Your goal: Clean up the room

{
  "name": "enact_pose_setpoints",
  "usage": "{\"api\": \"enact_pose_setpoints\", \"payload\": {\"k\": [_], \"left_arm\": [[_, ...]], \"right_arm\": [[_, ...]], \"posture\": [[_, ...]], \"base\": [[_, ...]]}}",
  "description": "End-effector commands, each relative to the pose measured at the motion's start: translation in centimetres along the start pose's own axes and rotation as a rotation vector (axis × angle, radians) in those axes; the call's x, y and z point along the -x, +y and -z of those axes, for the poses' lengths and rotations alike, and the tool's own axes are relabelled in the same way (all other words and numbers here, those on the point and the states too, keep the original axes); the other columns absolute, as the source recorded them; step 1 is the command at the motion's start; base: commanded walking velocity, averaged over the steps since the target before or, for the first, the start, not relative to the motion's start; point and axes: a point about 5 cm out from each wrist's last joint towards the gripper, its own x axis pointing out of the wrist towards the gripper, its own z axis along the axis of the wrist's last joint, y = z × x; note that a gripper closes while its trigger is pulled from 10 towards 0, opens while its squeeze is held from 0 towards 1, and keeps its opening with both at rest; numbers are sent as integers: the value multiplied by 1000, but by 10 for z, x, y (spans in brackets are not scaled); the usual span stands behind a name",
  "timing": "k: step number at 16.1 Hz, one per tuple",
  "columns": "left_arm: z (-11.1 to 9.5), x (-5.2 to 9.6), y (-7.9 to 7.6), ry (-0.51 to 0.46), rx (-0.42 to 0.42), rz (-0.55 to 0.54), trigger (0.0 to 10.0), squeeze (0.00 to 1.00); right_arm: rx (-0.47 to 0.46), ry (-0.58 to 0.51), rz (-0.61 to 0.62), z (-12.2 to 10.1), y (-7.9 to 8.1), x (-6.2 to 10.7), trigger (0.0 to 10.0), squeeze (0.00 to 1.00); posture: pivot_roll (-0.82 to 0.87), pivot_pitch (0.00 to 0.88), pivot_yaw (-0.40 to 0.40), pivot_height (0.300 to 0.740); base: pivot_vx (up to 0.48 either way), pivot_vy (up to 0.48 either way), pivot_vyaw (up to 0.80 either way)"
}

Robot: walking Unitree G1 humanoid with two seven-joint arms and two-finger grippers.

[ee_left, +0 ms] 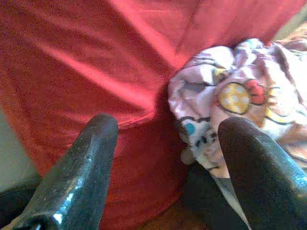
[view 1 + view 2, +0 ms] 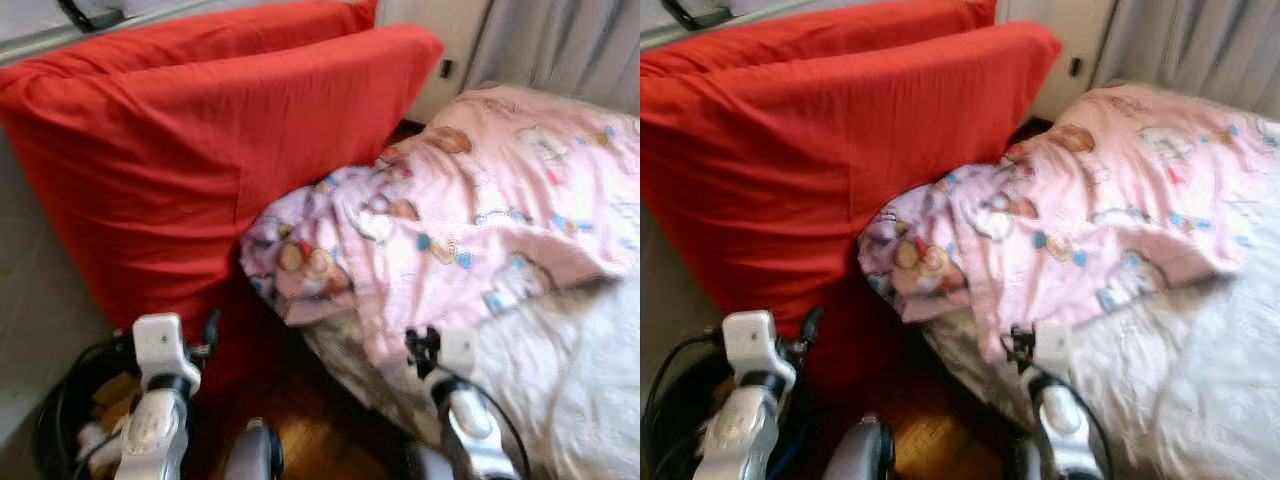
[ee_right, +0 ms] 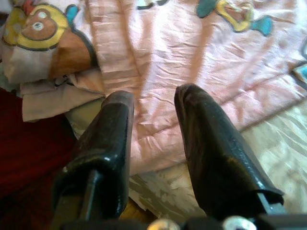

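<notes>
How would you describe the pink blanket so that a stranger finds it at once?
Look at the bed on the right, with its pale sheet. The pink blanket lies crumpled across it, one bunched end hanging off beside the big red cushion. Unlike the plain red cushion and plain sheet, it carries cartoon bear prints.

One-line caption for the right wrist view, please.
Open right gripper poised above the pink cartoon-print blanket at the edge of the bed.

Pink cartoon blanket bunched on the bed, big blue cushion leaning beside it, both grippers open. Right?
Not quite: the cushion is red, not blue, as the left eye view shows. The rest holds: the pink blanket is bunched on the bed, and the left gripper and right gripper are open.
</notes>
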Motion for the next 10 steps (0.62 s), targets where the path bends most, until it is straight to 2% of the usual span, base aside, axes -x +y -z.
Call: {"api": "enact_pose_setpoints", "payload": {"k": [1,2,10], "left_arm": [[2,2,4,20,-4,-10,10000,0],[2,2,4,19,-2,-10,10000,0],[2,2,4,16,4,-10,10000,0]], "right_arm": [[4,-7,-19,0,5,0,10000,0],[-9,-4,-12,1,5,0,10000,0],[-11,7,-20,2,6,0,10000,0]], "posture": [[60,103,9,618],[60,103,9,618],[60,106,6,618]], "base": [[326,0,800],[334,0,406],[330,0,0]]}}
